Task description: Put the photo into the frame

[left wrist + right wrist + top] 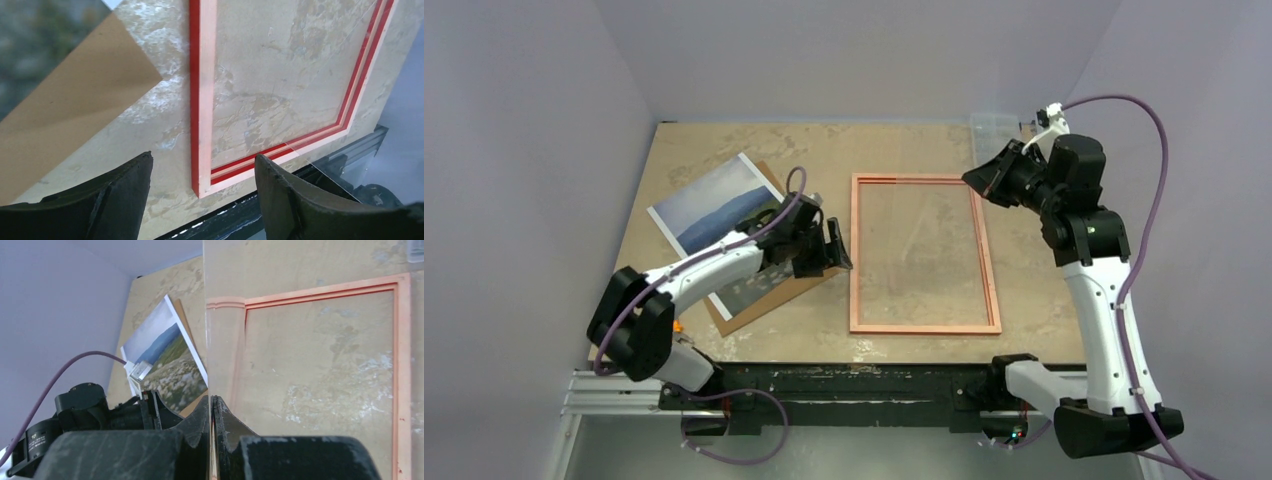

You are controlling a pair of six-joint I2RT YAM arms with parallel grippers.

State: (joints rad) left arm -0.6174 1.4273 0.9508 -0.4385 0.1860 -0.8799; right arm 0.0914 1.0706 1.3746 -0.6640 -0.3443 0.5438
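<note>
Photo (712, 203) sits at 9 o'clock on the tabletop (824, 150), picture side up. It lies skewed on a brown board (759, 298), whose edge shows along the photo's 5 o'clock side. The left arm crosses over the photo's near end.

Left end effector (829, 248): released, nothing between the fingers. It hovers over bare tabletop between board and frame, 4 o'clock of the photo.

Frame (856, 255) lies flat at 3 o'clock of the left end effector, apart from the photo and board. It looks copper-pink from above; red stripes show in the left wrist view.

Right end effector (986, 180) is at the frame's 1 o'clock corner, clenched on the edge of a thin clear pane (207, 340) that rises straight out from between its fingers.
</note>
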